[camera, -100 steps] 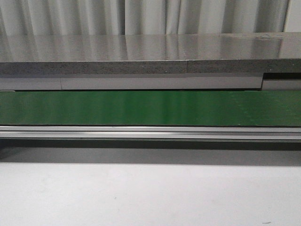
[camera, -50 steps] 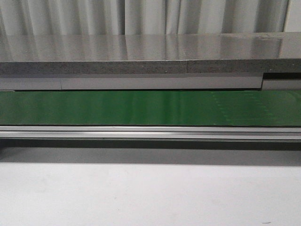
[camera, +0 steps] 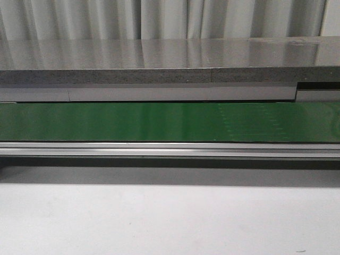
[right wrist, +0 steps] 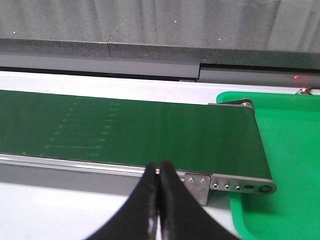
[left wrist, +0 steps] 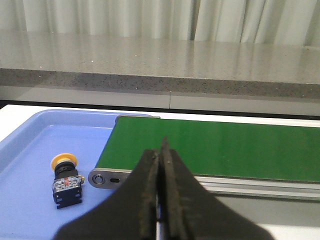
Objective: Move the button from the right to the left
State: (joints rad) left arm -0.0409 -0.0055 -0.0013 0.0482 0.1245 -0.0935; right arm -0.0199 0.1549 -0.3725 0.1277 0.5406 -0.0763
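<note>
The faint dotted marks on the green belt (camera: 170, 121) have drifted left, so it is running. The button (left wrist: 65, 177) already lies in the blue tray (left wrist: 30, 145) at the left; both the left gripper (left wrist: 160, 155) and right gripper (right wrist: 159, 172) are closed and empty.

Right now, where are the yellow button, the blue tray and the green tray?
button (left wrist: 66, 176), left wrist view, on its black body.
blue tray (left wrist: 30, 150), left wrist view, on its bare floor.
green tray (right wrist: 290, 150), right wrist view, on its bare floor.
</note>
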